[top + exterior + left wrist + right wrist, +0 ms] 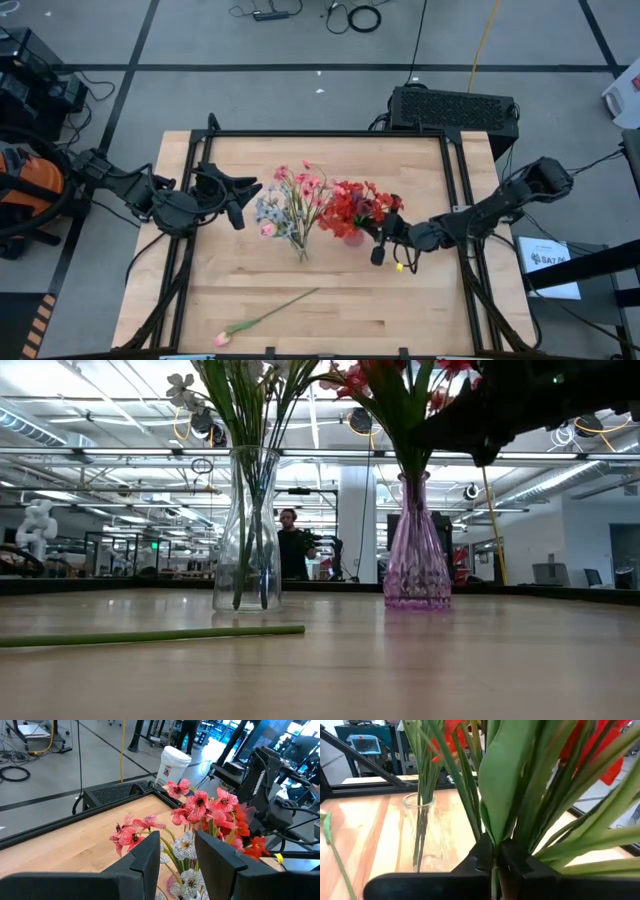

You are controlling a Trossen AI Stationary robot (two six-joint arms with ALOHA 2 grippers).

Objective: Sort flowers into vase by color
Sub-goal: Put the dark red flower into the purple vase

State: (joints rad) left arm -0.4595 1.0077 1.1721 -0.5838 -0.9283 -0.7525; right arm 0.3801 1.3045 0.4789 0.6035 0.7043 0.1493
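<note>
Pale wooden table (420, 290) (smooth, slightly glossy), clear glass vase (247, 530), purple glass vase (417, 545), matt black fingers (220, 865)

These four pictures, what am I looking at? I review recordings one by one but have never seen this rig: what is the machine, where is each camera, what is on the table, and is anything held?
It is a robot with two dark arms at a wooden table, each ending in a two-finger gripper. One picture looks straight down from above, one looks level across the tabletop, and two come from cameras on the arms' wrists.

On the table stand a clear glass vase with pink and pale blooms and a purple vase with red flowers. One pink flower lies loose near the front edge.

The right gripper is shut on a green stem among the red flowers. The left gripper is open, holds nothing, and waits beside the clear vase.
</note>
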